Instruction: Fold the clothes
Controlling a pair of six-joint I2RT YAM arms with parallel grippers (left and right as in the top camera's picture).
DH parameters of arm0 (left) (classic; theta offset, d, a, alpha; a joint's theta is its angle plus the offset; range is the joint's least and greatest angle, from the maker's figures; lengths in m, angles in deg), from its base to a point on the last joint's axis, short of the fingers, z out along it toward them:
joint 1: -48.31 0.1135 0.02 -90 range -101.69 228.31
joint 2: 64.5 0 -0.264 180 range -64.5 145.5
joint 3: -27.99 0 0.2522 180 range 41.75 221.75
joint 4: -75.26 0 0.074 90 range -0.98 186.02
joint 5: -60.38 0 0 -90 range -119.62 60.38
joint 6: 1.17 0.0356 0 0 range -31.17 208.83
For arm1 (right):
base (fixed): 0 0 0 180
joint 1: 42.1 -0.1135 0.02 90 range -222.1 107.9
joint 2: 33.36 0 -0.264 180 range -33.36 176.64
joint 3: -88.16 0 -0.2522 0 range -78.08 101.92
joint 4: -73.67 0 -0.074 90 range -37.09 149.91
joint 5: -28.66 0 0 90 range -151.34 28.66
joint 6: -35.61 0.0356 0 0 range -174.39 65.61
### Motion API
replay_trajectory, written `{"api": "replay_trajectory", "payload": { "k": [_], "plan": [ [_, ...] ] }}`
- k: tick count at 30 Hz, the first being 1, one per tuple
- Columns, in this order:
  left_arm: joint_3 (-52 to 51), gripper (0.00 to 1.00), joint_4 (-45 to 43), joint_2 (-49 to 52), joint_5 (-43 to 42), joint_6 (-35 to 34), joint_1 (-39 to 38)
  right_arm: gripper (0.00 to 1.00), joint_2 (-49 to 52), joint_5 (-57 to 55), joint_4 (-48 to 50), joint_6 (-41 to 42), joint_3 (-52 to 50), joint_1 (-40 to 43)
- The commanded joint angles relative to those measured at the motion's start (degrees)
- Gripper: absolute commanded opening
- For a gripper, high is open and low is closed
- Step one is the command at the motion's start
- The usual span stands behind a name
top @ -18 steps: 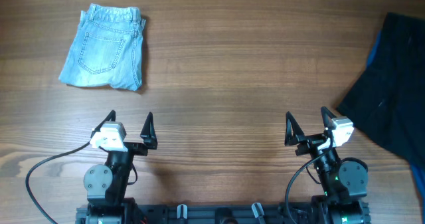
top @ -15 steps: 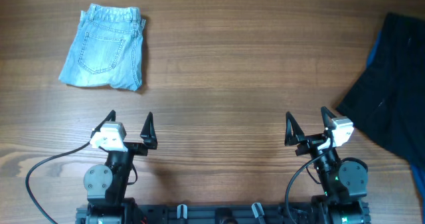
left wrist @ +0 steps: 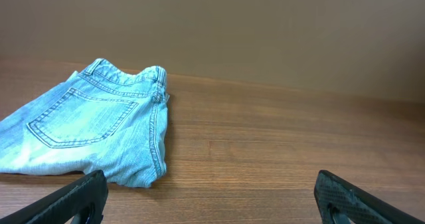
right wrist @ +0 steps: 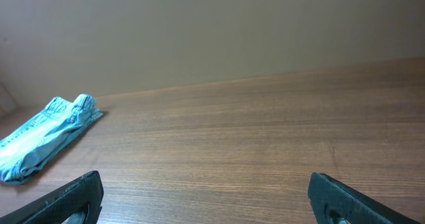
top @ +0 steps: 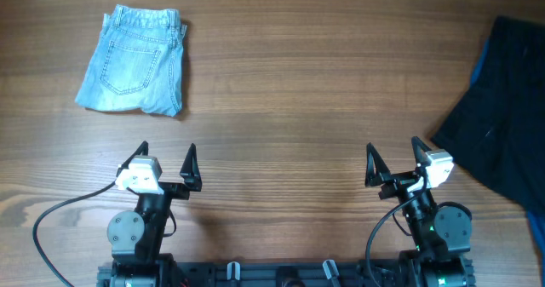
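Note:
Pale-blue denim shorts [top: 134,60] lie folded at the table's far left, also seen in the left wrist view as denim shorts [left wrist: 86,127] and small in the right wrist view as denim shorts [right wrist: 43,137]. A black garment [top: 502,108] is heaped at the right edge, with a strip of royal-blue fabric [top: 480,66] showing at its left side. My left gripper [top: 166,155] rests near the front edge, open and empty, well short of the denim. My right gripper [top: 392,154] is open and empty too, left of the black heap. Its jaws frame only bare wood.
The wooden table [top: 289,91] stretches between the two garments. A black cable [top: 60,215] loops at the front left beside the left arm's base. A plain beige wall [left wrist: 265,31] stands behind the table's far edge.

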State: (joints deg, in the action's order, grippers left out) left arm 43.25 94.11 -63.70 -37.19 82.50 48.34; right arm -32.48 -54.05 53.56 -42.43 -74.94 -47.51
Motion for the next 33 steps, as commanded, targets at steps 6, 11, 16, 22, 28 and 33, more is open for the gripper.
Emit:
{"api": "replay_trajectory", "payload": {
  "k": [6, 11, 16, 22, 28, 33],
  "plan": [
    [-0.5, 1.00, -0.2, -0.4, -0.7, -0.5, -0.3, 1.00, -0.5, 0.7, 0.3, 0.6, 0.0, 0.2],
    [-0.5, 1.00, -0.2, -0.4, -0.7, -0.5, -0.3, 1.00, -0.5, 0.7, 0.3, 0.6, 0.0, 0.2],
    [-0.5, 1.00, -0.2, -0.4, -0.7, -0.5, -0.3, 1.00, -0.5, 0.6, 0.3, 0.8, 0.0, 0.2],
    [-0.5, 1.00, -0.2, -0.4, -2.1, -0.5, -0.3, 1.00, -0.5, 2.1, 0.5, 16.5, 0.0, 0.2],
    [0.5, 1.00, -0.2, -0.1, -5.1, -0.6, -0.3, 1.00, -0.5, 9.0, 3.2, 11.0, 0.6, 0.2],
    [11.5, 1.00, 4.8, 3.4, -3.1, -7.2, -0.3, 1.00, 4.2, 15.7, 1.3, 6.0, 9.4, 0.2]
  ]
}}
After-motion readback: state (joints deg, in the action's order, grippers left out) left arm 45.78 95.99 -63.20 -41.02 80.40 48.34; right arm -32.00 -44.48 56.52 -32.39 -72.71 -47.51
